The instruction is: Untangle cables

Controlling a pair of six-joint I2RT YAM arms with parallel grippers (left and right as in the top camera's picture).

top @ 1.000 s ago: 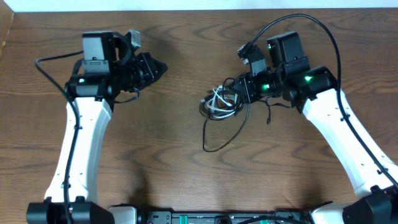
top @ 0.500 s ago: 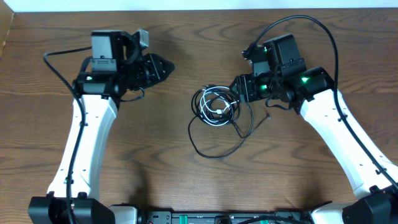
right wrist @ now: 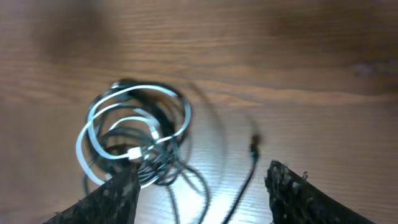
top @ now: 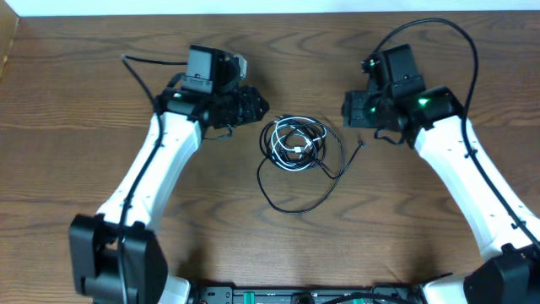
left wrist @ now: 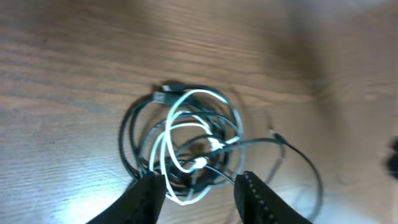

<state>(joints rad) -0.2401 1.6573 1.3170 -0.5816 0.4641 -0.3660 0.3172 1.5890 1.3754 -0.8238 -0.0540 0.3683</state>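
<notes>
Over the last second our left arm has swung in from the left part of the worktop (top: pixel 219 236), and the left hand (top: pixel 255 106) now sits just left of the bundle, toward the far edge. Its wrist view shows the fingers spread and empty, with the coil lying between and beyond them. The bundle itself lies near the middle of the worktop, a little toward the far edge, where it was half a second ago. The white cable (top: pixel 297 144) is wound in tight rings inside the coil. The black cable (top: pixel 289 210) wraps those rings and throws one loose loop toward the near edge. That loop has opened wider than it was a second ago. A black plug end (right wrist: pixel 254 144) lies free just right of the coil. The right hand (top: pixel 353 108) has backed off to the right and is apart from the cables, its fingers wide and holding nothing. We judge this a handover of sorts. Neither hand grips anything, the white rings are as knotted into the black as before, and the real separating is not yet done.
</notes>
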